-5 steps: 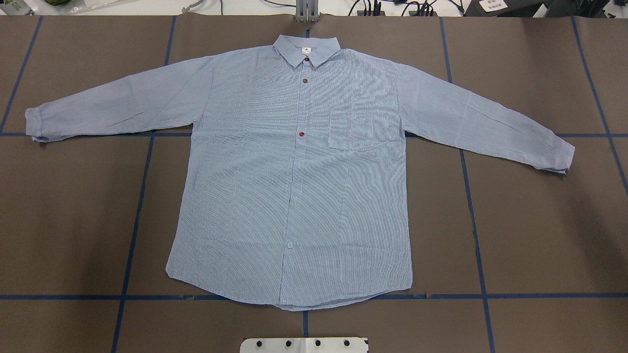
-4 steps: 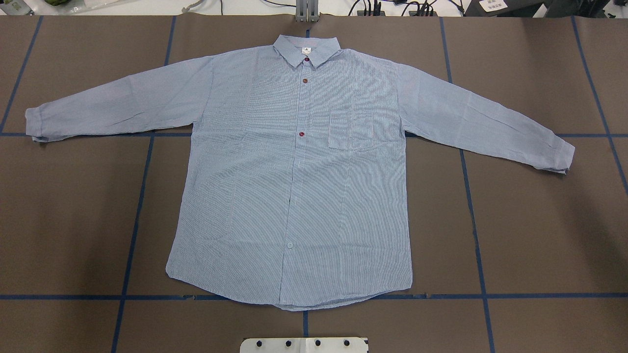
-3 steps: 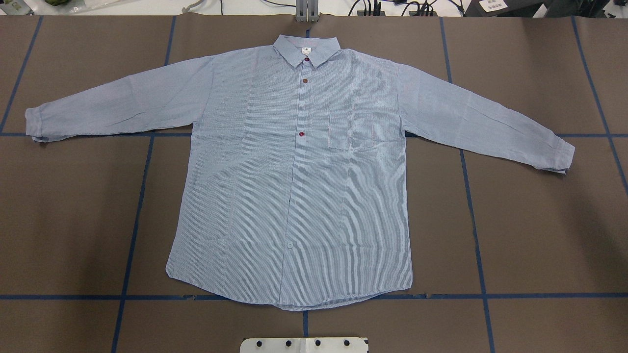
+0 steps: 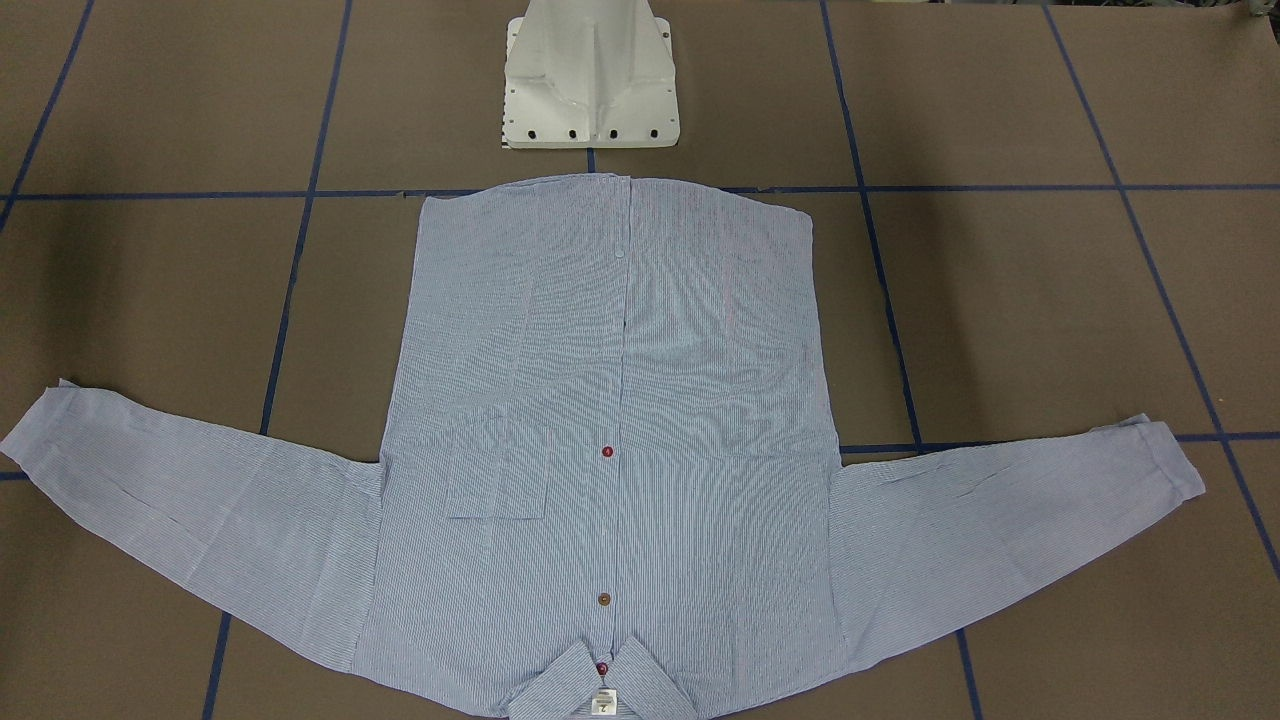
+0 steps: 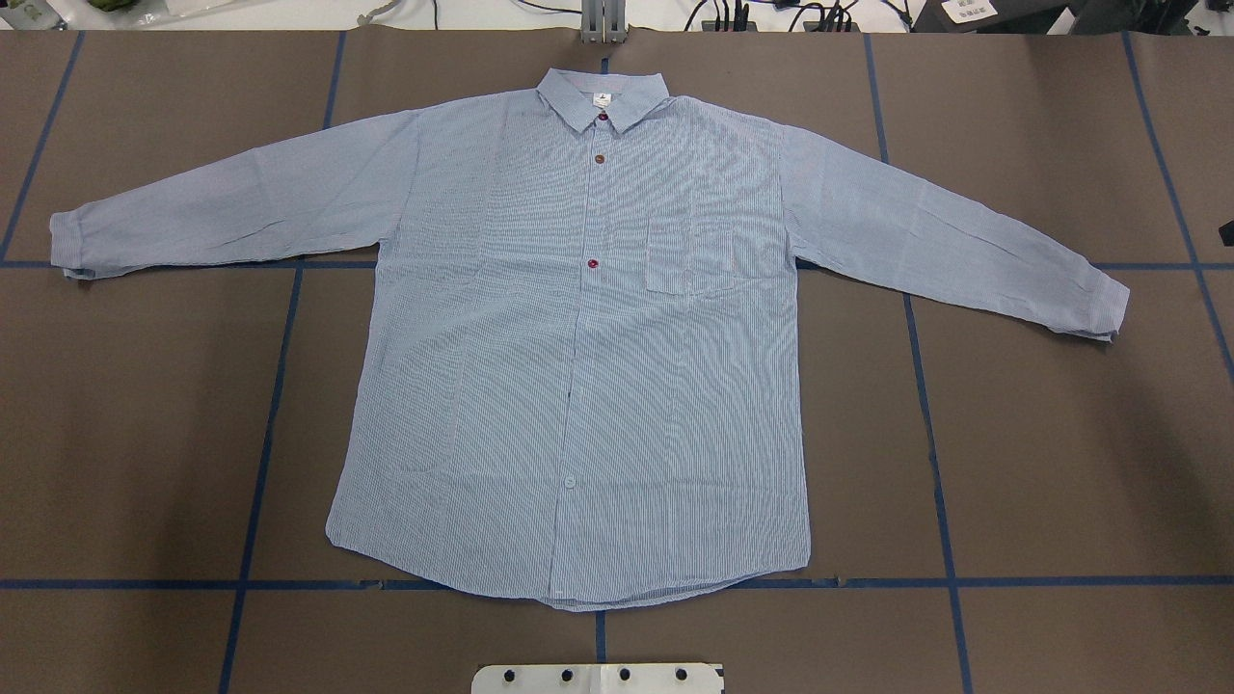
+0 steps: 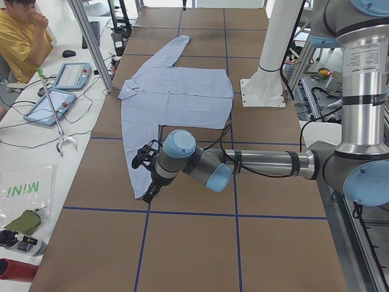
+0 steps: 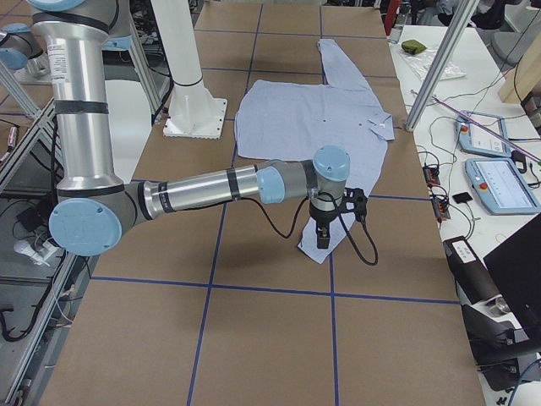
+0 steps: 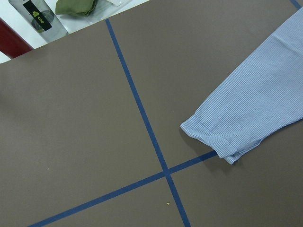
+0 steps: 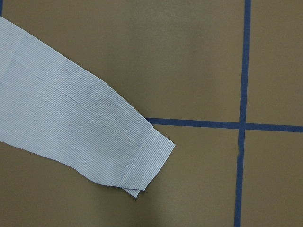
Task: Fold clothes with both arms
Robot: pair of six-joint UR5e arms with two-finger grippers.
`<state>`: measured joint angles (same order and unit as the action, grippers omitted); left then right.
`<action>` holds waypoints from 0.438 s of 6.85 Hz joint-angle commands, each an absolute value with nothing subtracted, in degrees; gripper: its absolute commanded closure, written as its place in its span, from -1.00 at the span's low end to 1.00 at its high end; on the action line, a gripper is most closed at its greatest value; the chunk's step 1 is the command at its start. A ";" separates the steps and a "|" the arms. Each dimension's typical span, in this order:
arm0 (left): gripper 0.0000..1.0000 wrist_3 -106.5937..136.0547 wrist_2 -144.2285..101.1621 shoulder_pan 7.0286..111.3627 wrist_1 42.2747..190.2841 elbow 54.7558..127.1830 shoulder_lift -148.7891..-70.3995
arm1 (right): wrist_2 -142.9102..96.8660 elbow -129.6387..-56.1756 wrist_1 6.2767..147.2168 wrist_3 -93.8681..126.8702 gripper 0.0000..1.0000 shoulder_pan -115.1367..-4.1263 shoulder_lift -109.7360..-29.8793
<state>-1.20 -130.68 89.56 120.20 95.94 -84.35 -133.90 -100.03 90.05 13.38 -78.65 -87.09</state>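
The light blue striped shirt (image 5: 578, 366) lies flat and face up on the brown table, collar at the far edge and both sleeves spread out sideways. In the exterior left view my left gripper (image 6: 148, 177) hangs above the cuff end of the near sleeve. That cuff (image 8: 213, 137) shows in the left wrist view beside a cross of blue tape. My right gripper (image 7: 324, 230) hangs over the other sleeve's cuff (image 9: 147, 161). I cannot tell whether either gripper is open or shut. A dark sliver (image 5: 1227, 232) shows at the overhead view's right edge.
The white pedestal base (image 4: 590, 80) stands just behind the shirt's hem. Blue tape lines (image 5: 260, 453) grid the table. A person in yellow (image 6: 21, 36) sits beside the table's far long edge, near tablets. A bottle and a green pouch (image 8: 75, 5) lie past that same long edge.
The shirt has not moved. A small dark sliver has come in at the right edge of the overhead view.
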 commanded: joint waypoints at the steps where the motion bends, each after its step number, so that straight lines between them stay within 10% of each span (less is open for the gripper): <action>1: -1.00 -1.23 -130.61 89.56 120.23 95.89 -84.29 | -133.24 -99.76 90.00 13.80 -1.00 -72.88 -87.01; 3: -1.00 -0.71 -130.52 89.47 120.32 95.98 -84.29 | -132.98 -97.93 89.83 19.02 -1.00 -67.16 -85.79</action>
<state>-1.12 -130.59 89.53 120.30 95.96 -84.29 -133.15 -99.26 89.92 15.01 -69.96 -86.54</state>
